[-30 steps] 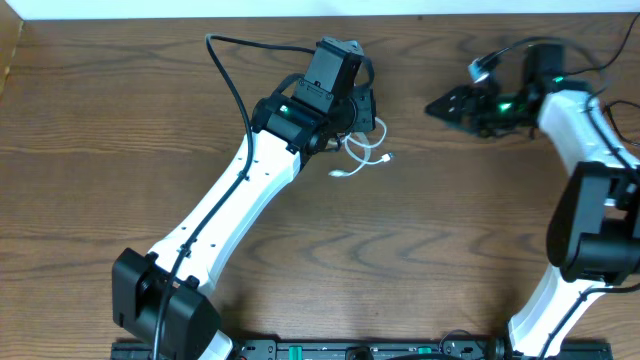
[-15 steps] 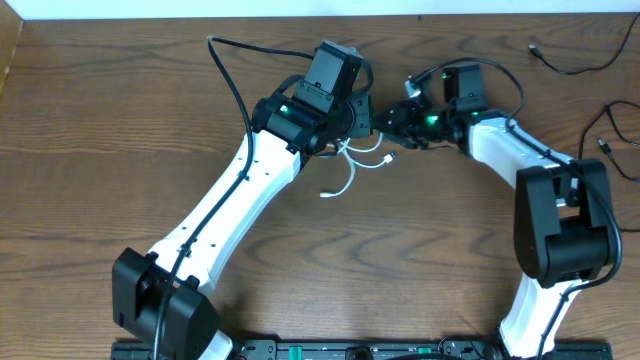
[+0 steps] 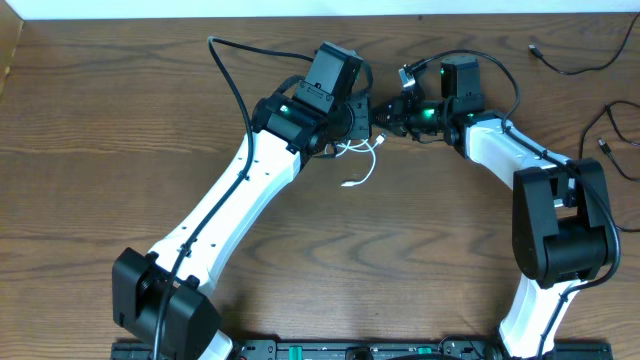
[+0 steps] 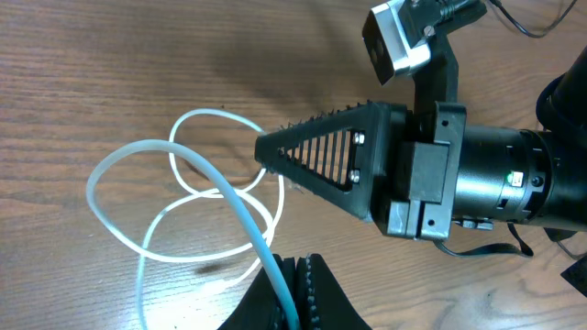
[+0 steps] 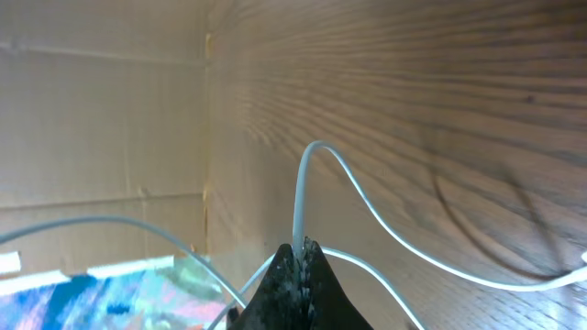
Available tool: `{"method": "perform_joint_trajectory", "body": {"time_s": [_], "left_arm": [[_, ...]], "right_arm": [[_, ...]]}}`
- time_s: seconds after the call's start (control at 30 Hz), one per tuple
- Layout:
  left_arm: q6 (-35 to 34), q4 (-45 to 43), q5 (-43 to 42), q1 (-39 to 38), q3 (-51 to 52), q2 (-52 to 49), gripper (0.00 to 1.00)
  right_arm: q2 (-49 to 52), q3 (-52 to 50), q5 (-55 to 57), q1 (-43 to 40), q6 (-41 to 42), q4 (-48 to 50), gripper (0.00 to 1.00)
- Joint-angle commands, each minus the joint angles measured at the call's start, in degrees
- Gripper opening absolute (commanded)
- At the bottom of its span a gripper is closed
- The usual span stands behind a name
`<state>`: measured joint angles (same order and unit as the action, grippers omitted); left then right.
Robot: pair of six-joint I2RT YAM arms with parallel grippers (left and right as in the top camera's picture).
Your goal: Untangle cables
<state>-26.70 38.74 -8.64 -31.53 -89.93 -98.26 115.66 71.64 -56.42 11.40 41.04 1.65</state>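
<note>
White cord (image 3: pixel 355 149) hangs in loose, overlapping loops above a brown wooden worktop (image 3: pixel 450 250), in the far middle of the scene. One free end with a small plug trails toward the near side. The loops hang between two robot arms, the left hand's tips well above the right hand's.

The left hand (image 3: pixel 363 120) reaches in from the left. Its wrist camera shows the two dark fingers (image 4: pixel 316 289) pressed together at the bottom of the picture, with a strand of the white cord (image 4: pixel 240 220) pinched between them. From that pinch the strand runs up into the loops, which hang in the air above the wood.

The right hand (image 3: pixel 386 117) reaches in from the right, and its fingertips are well below those of the left hand. In the left wrist view it appears as a black ribbed wedge (image 4: pixel 275 151) whose narrow tip sits over the right side of the loops. Its own wrist camera shows the fingers (image 5: pixel 298 261) pressed together on the white cord (image 5: pixel 298 202). The cord rises straight out from between the tips and then curves away to the right, down toward the wood.

A thin black cord (image 3: pixel 535 48) with a small plug end lies at the far right of the worktop, well apart from the white loops and from both hands.

Both arms are white with black joints. Thick black wires run along them.
</note>
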Motion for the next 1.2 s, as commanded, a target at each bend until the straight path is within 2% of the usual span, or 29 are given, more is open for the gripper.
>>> {"method": "perform_joint_trajectory", "body": {"time_s": [0.0,0.13,0.3,0.37,0.67,0.7,0.93,1.1,1.17], "left_arm": [[1.2,0.0,0.7,0.8,0.0,2.3,0.07],[1.2,-0.1,0.2,1.2,0.0,4.3,0.07],[1.2,-0.1,0.1,1.2,0.0,6.2,0.08],[1.2,0.1,0.1,1.2,0.0,6.6,0.07],[1.2,1.8,0.3,1.5,0.0,6.5,0.08],[0.3,1.9,0.0,1.6,0.0,6.5,0.08],[-18.2,1.9,-3.9,5.4,0.0,6.5,0.08],[-26.8,1.4,-8.0,7.1,0.0,6.5,0.08],[-29.8,0.9,-10.3,7.5,0.0,6.5,0.08]], "right_arm": [[-0.3,-0.2,-4.7,-0.1,-4.2,0.2,0.01],[-0.2,-0.2,-4.2,0.7,-8.3,-2.2,0.02],[-0.2,-0.2,1.3,3.9,-10.5,-5.3,0.16],[-0.2,-0.2,2.1,5.0,-10.4,-4.7,0.01],[-6.8,-0.1,2.0,2.4,-12.8,-4.2,0.01],[-8.5,-0.1,1.8,2.1,-14.1,-5.0,0.01],[-20.5,-0.1,-1.8,2.2,-25.6,-13.5,0.01],[-23.8,-0.1,-2.1,2.7,-26.3,-16.8,0.13],[-23.8,-0.1,-3.4,3.0,-26.4,-17.6,0.13]]}}
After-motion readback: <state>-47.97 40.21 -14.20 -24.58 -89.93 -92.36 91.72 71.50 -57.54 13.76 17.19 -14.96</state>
